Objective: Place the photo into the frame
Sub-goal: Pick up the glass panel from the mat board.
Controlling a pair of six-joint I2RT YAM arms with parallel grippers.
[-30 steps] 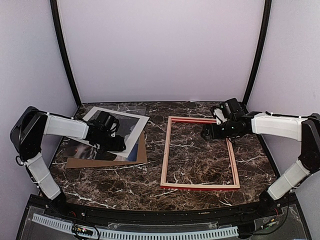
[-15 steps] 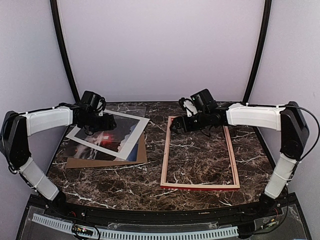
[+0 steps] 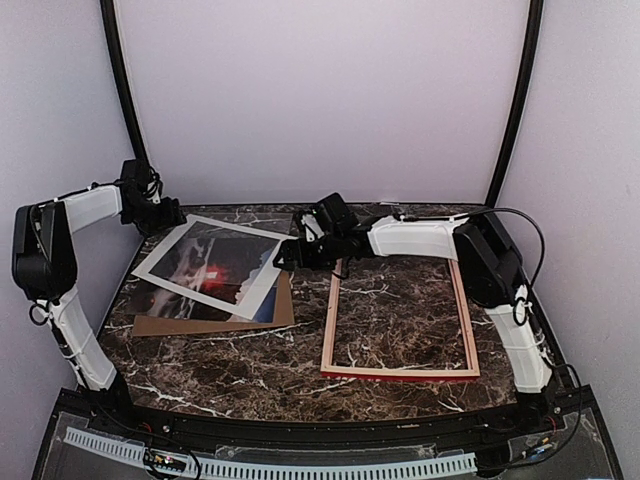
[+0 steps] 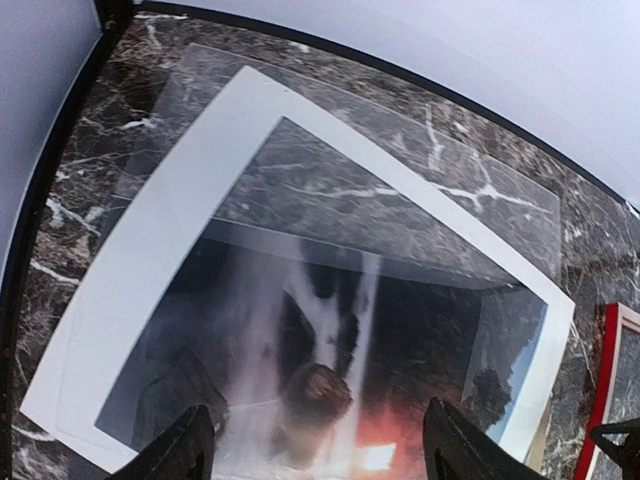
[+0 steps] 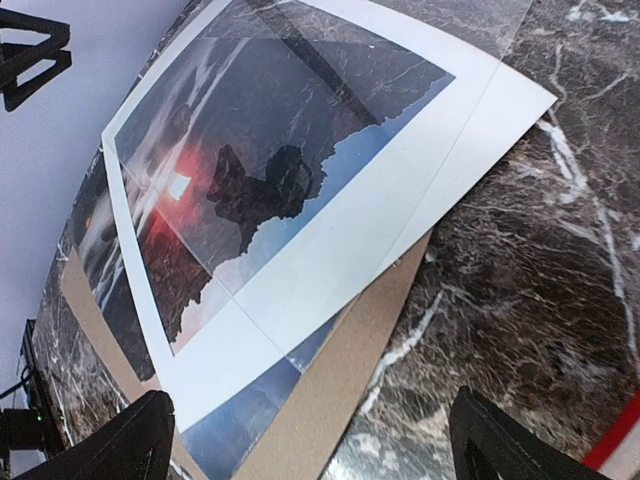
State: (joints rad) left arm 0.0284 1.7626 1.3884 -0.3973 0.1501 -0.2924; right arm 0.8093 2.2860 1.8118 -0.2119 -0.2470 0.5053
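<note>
The photo [image 3: 205, 270] lies on the left of the table under a white mat [image 3: 262, 282], its red glow showing through the window. It also shows in the left wrist view [image 4: 330, 400] and the right wrist view [image 5: 180, 200]. The frame [image 3: 333, 305] lies flat on the right, pale back up, with its red edge in the wrist views [image 4: 605, 400] [image 5: 615, 445]. My left gripper [image 3: 160, 212] is open and empty above the mat's back left corner [image 4: 320, 450]. My right gripper [image 3: 290, 255] is open and empty above the mat's right corner [image 5: 320, 445].
A brown cardboard backing board [image 3: 285, 305] lies under the photo and mat [image 5: 330, 400]. A clear sheet [image 4: 480, 200] rests over the far part of the mat. Purple walls and black posts [image 3: 125, 110] close the back and sides.
My left gripper has moved from above the photo back to the mat's far left corner. My right gripper has swept left from the frame's far right corner to the mat's right corner.
</note>
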